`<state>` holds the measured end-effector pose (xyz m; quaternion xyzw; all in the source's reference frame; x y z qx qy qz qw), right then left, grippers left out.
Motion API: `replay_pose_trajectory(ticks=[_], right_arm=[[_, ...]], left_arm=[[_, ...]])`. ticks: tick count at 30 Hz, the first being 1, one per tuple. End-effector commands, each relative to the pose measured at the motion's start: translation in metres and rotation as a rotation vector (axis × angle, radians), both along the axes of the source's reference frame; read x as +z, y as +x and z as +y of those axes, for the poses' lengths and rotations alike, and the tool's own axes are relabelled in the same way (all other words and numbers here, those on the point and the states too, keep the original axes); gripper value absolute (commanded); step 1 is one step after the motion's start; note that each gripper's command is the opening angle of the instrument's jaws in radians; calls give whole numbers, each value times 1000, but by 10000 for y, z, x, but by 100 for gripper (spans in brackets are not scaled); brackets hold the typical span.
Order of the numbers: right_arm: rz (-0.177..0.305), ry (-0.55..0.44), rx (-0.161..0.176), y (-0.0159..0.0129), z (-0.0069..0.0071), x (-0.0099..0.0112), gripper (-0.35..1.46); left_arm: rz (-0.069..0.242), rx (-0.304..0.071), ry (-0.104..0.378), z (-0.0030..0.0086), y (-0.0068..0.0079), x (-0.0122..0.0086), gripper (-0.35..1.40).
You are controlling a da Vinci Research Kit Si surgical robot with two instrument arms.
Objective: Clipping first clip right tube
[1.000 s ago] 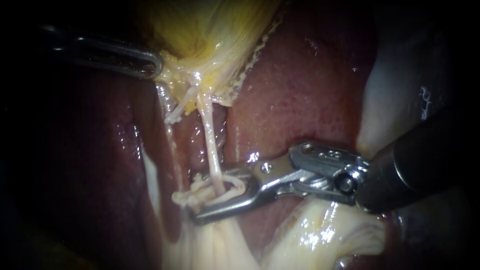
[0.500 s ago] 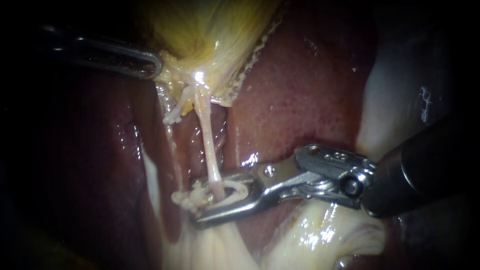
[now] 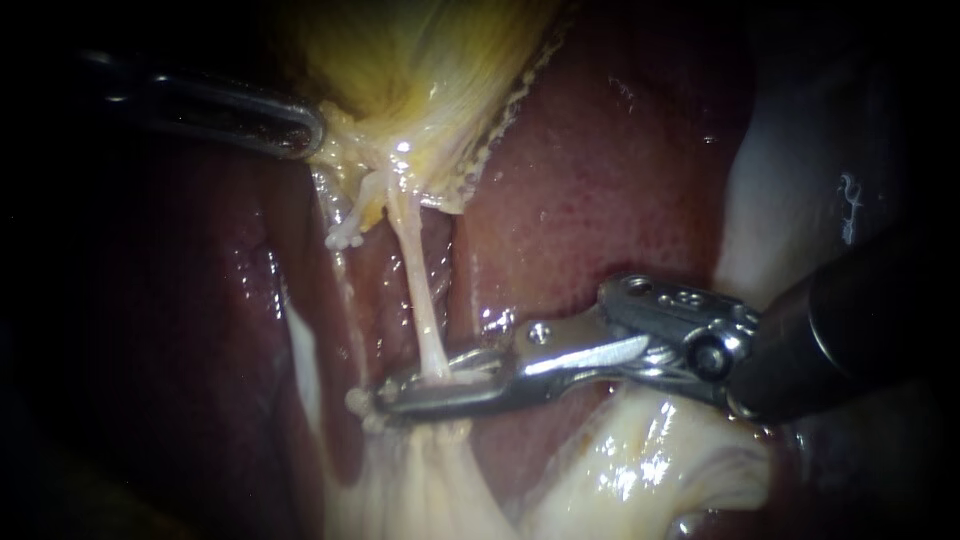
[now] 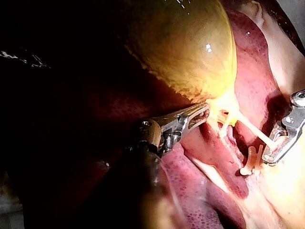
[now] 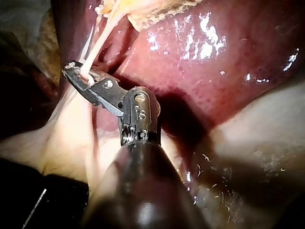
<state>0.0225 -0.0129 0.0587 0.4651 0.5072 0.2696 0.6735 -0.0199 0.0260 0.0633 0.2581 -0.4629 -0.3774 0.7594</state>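
The right tube (image 3: 415,285) is a pale strand that runs from the yellow gallbladder (image 3: 420,70) down into my right instrument (image 3: 392,398). Its jaws lie nearly together across the tube's lower end, shut on it. A thinner left tube (image 3: 343,275) hangs beside it, outside the jaws. The right wrist view shows the same grip, with my right instrument (image 5: 76,76) pinching the tube (image 5: 97,40). My left instrument (image 3: 300,128) holds the gallbladder's lower edge, jaws shut on it. The left wrist view shows my left instrument (image 4: 200,113) there, and my right instrument (image 4: 270,157) on the tube (image 4: 252,130).
Dark red liver (image 3: 600,180) lies behind and on both sides of the tubes. Pale glistening tissue (image 3: 640,470) bulges under the right instrument's wrist. A whitish fold (image 3: 780,200) stands just above its shaft.
My right instrument's jaws have closed from a clear gap to nearly together, squeezing the right tube flat. The left instrument and the gallbladder have stayed put.
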Motion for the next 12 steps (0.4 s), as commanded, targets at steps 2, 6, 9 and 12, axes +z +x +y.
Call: replay_pose_trajectory(ticks=[2, 6, 9, 12], right_arm=[[-5, -5, -6, -1, 0, 2, -35], [-5, -6, -7, -3, 1, 6, -35], [-5, -6, -7, -3, 2, 7, -35], [-5, -6, -7, -4, 3, 9, -35]], left_arm=[[0, 0, 0, 0, 0, 0, -35], [0, 0, 0, 0, 0, 0, -35], [0, -1, 0, 0, 0, 0, -35], [0, -1, 0, 0, 0, 0, -35]])
